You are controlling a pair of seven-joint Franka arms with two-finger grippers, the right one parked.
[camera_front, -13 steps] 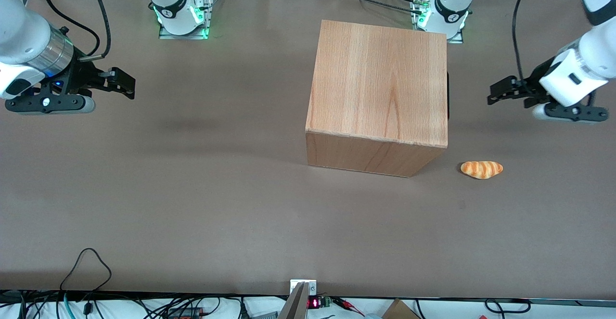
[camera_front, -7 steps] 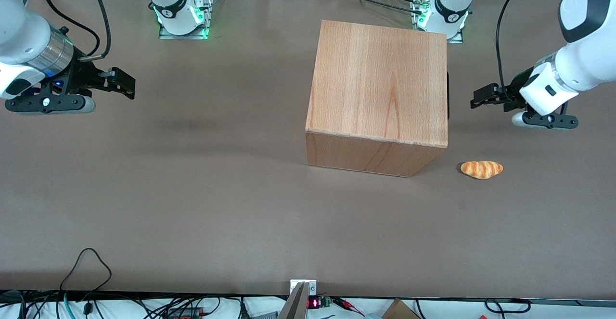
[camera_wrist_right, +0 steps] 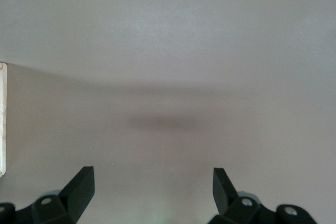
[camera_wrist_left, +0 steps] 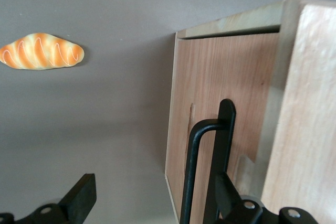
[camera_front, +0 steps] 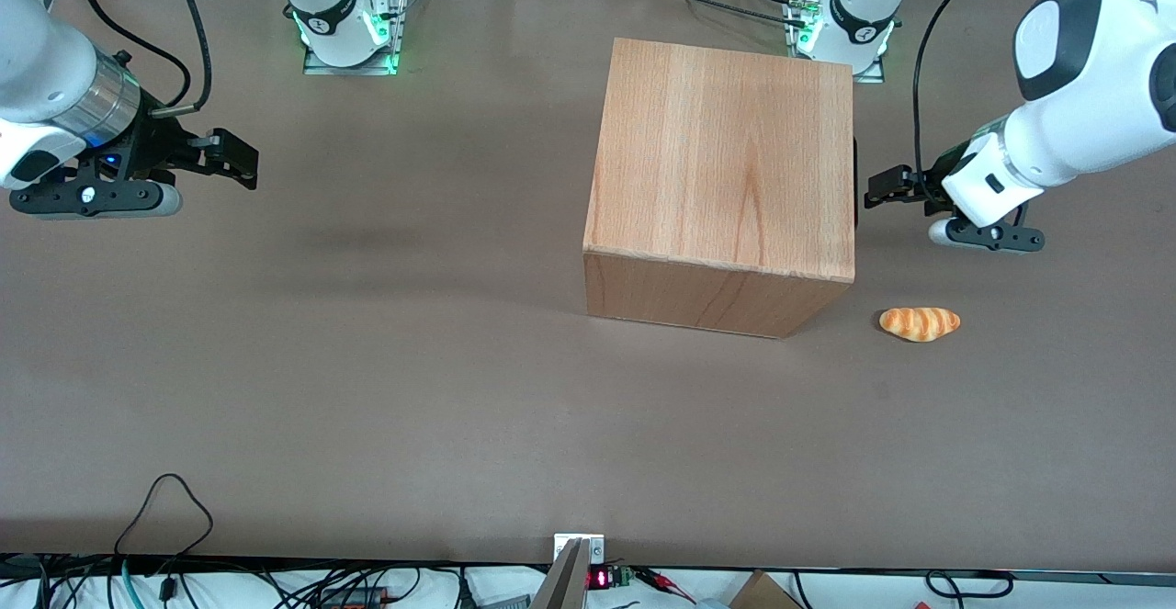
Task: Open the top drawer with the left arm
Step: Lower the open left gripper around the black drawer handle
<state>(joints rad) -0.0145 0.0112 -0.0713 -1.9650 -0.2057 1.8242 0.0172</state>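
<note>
My claw (camera_front: pixel 877 188) hangs just beside the cabinet (camera_front: pixel 726 177), at the face turned toward my end of the tabletop (camera_front: pixel 367 361), with its fingers spread wide. In my wrist view one finger (camera_wrist_left: pixel 84 195) sits out over bare tabletop and the other lies close against the black handle (camera_wrist_left: pixel 197 166), so the bar falls between them, though I have not closed on anything.

The top drawer (camera_wrist_left: pixel 220 93) looks fully shut, its front panel flush in the box, so I judge nothing of the opening is done. What is left is to close on the handle and pull it out toward my end.

From the front camera the drawer face is almost entirely hidden; only a thin dark edge shows beside the cabinet. My wrist view cuts off the handle's lower run, and I cannot tell whether my finger is touching it. A bread roll (camera_front: pixel 920 323) lies nearer the front camera, apart from the cabinet.
</note>
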